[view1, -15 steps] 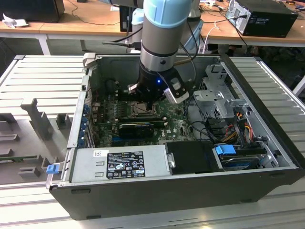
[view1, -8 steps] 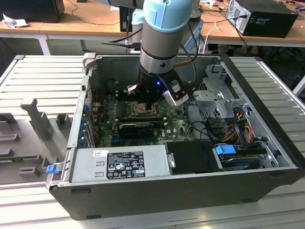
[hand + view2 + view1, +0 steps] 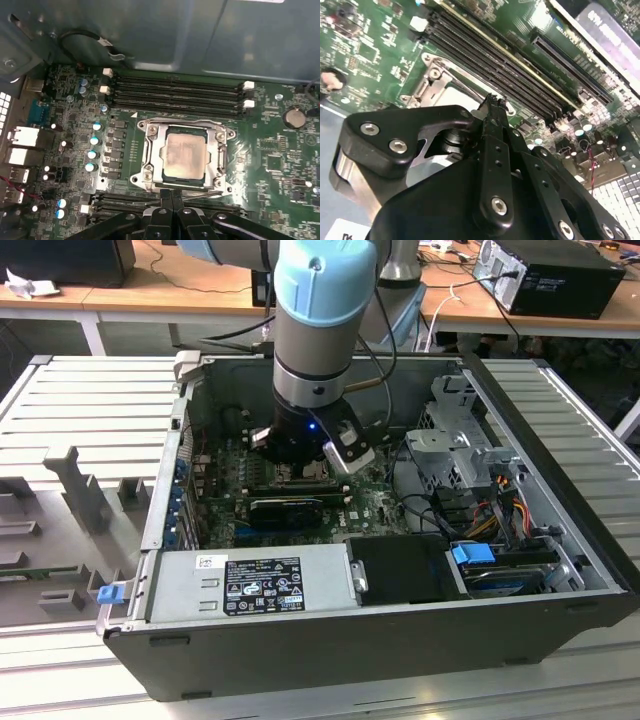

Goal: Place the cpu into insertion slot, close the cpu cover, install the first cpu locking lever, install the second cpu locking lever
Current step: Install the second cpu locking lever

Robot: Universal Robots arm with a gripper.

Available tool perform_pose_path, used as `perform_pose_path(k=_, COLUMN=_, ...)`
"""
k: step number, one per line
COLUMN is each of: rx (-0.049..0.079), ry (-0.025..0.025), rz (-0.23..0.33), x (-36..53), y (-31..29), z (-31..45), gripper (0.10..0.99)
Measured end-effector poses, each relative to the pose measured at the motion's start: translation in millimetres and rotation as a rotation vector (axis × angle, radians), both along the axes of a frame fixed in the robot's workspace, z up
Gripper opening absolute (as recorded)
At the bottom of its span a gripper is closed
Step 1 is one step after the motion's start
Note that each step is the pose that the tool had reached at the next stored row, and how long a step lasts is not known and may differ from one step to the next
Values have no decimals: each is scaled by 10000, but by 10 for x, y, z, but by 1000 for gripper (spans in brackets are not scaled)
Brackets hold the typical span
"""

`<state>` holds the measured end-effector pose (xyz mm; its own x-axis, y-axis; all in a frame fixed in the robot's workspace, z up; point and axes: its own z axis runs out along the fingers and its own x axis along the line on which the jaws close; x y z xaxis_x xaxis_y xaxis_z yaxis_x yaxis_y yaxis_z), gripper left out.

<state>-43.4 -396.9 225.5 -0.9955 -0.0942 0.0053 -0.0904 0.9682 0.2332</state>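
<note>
Black fingers (image 3: 171, 200) of my gripper (image 3: 171, 197) are pressed together, holding nothing, right at the socket's near edge. At twelve o'clock from them lies the chip (image 3: 184, 157), seated in the socket (image 3: 220, 160), cover (image 3: 154, 159) down around it.

Little print can be made out here. The black sticker (image 3: 262, 585) on the grey power supply box (image 3: 250, 580) carries rows of white text and marks, all too small to read, and a small white tag (image 3: 212, 562) sits just beside it, equally unreadable.
</note>
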Motion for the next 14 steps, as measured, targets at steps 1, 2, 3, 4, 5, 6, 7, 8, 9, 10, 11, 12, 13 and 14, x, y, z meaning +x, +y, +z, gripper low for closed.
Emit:
perform_pose_path(k=1, rx=-1, ry=0, rz=1, x=-10, y=0, z=-36, gripper=106)
perform_pose_path(k=2, rx=2, ry=1, rz=1, x=-16, y=1, z=-69, gripper=106)
perform_pose_path(k=3, rx=9, ry=2, rz=2, x=-26, y=1, z=-91, gripper=106)
perform_pose_path(k=4, rx=19, ry=2, rz=2, x=-40, y=1, z=-99, gripper=106)
perform_pose_path(k=5, rx=59, ry=2, rz=3, x=-75, y=-1, z=-108, gripper=106)
perform_pose_path(k=6, rx=104, ry=1, rz=1, x=-109, y=-3, z=-113, gripper=106)
perform_pose_path(k=7, rx=148, ry=1, rz=0, x=-139, y=-5, z=-117, gripper=106)
perform_pose_path(k=8, rx=232, ry=0, rz=2, x=-186, y=-8, z=-122, gripper=106)
perform_pose_path(k=9, rx=342, ry=1, rz=7, x=-234, y=-12, z=-132, gripper=106)
perform_pose_path(k=10, rx=422, ry=1, rz=8, x=-255, y=-14, z=-142, gripper=106)
perform_pose_path(k=11, rx=478, ry=0, rz=9, x=-261, y=-16, z=-159, gripper=106)
perform_pose_path(k=12, rx=541, ry=1, rz=8, x=-263, y=-20, z=-182, gripper=106)
perform_pose_path(k=13, rx=603, ry=1, rz=8, x=-263, y=-25, z=-216, gripper=106)
perform_pose_path(k=14, rx=670, ry=3, rz=9, x=-264, y=-31, z=-239, gripper=106)
